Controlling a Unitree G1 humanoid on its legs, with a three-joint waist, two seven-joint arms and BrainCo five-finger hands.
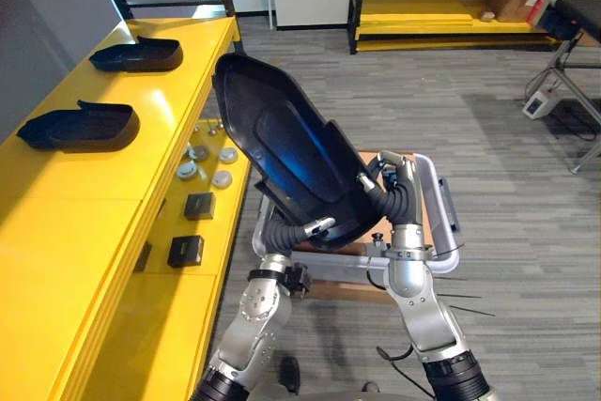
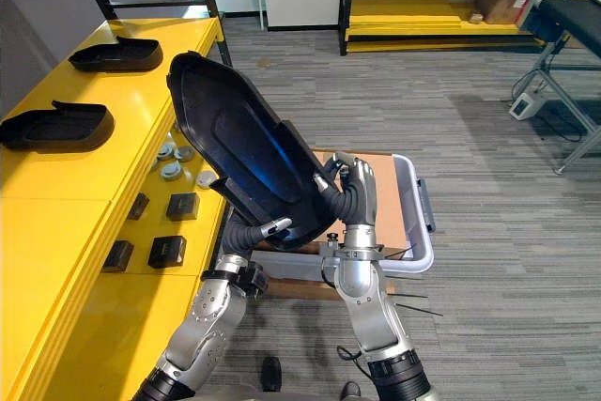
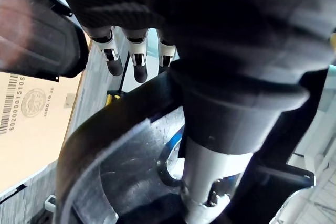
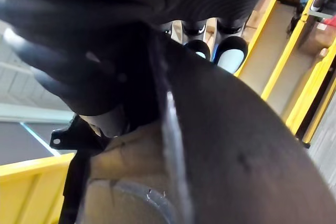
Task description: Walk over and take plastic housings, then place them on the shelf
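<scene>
I have the large plastic housing (image 1: pixel 282 152) up in the air beside the yellow shelf (image 1: pixel 113 204). It is glossy black with a blue sheen, tilted, rounded end uppermost. My left hand (image 1: pixel 299 230) has its fingers still spread at the lower rim, and my right hand (image 1: pixel 392 192) is closed on the right edge. A near housing (image 1: pixel 80 127) and a far housing (image 1: pixel 138 53) lie on the shelf.

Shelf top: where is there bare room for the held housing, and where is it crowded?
Widest bare patch for the held housing: shelf top nearer than the near housing. Narrower gap between it and the far housing. Crowded: the lower ledge, with discs and boxes.
</scene>
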